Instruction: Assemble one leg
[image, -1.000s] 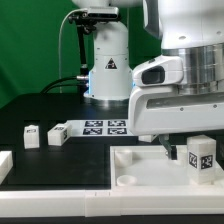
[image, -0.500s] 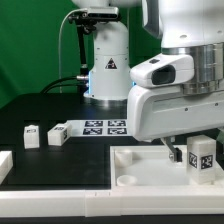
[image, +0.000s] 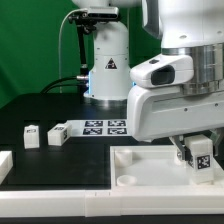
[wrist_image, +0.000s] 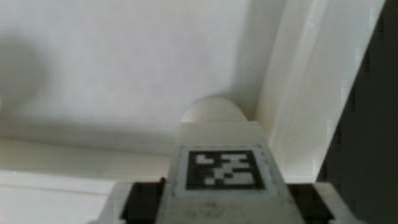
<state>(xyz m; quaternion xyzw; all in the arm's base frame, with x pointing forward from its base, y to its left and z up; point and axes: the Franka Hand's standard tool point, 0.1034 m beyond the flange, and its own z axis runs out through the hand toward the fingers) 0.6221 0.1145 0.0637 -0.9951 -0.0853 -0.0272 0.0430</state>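
I have the leg (image: 202, 152) clamped in my claw (image: 198, 160), tag facing out, down at four o'clock in the exterior view. I hold it upright in the white tray's corner, probably to screw it into the corner hole. Two spare legs (image: 31, 136) wait at nine o'clock.

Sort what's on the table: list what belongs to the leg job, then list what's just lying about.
In the job:
- the leg in the gripper, also seen in the wrist view
- the tabletop under it, with a corner hole

Lying about:
- two spare legs, standing apart from each other
- the marker board
- a white part at the exterior view's left edge
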